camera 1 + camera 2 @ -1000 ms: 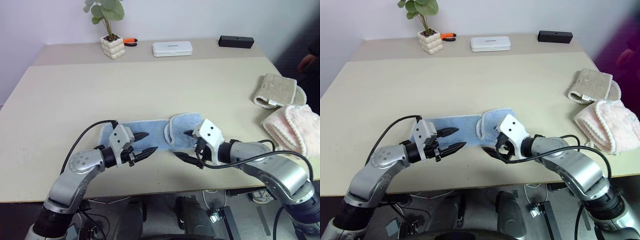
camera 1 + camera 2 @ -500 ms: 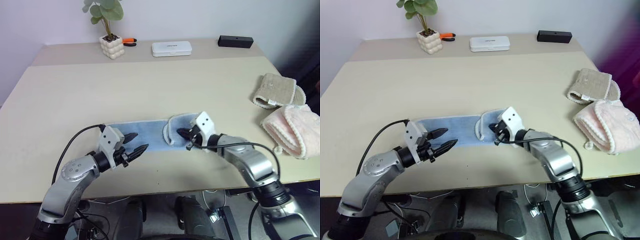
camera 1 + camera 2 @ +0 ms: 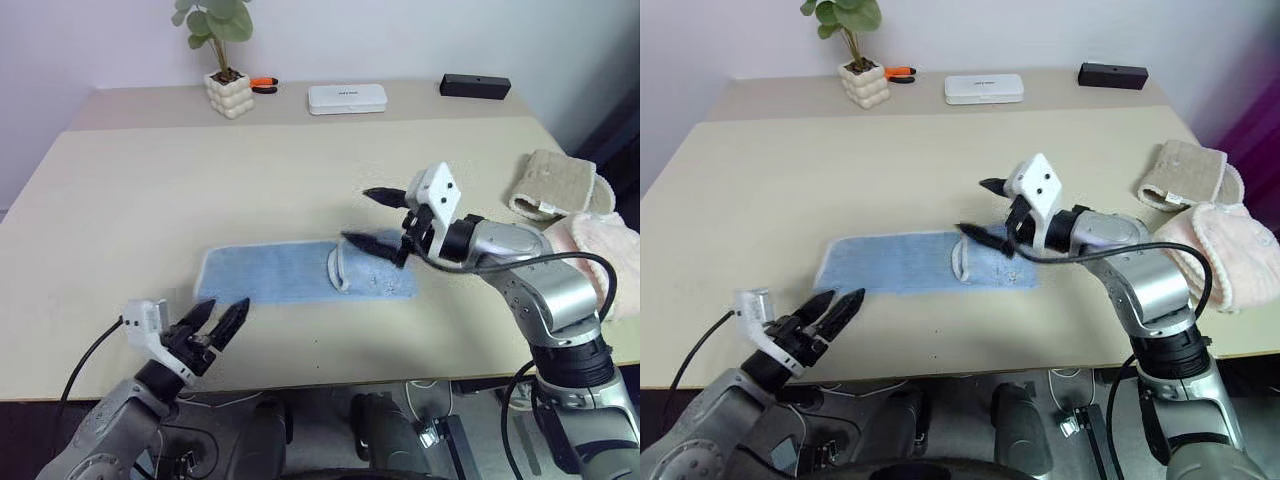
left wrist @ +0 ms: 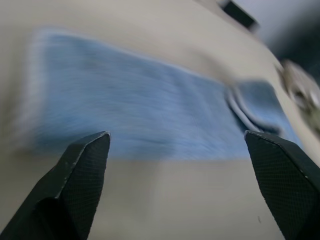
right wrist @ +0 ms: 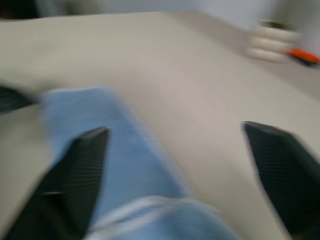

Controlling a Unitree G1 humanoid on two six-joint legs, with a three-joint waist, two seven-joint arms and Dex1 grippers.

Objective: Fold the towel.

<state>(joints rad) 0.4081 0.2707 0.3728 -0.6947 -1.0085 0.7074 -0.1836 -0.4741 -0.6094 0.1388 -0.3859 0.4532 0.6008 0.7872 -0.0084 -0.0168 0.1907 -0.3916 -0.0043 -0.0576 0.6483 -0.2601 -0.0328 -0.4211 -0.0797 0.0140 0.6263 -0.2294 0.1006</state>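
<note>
The towel is a light blue terry cloth lying flat on the table as a long narrow strip, running left to right near the table's front edge. Its right end is folded back over itself, forming a short doubled flap whose whitish stitched edging shows as a curved pale line across the strip. The left end lies in two layers with squared corners

We can read no text, label, brand or number on anything here; the white case bears a mark too small to make out.
</note>
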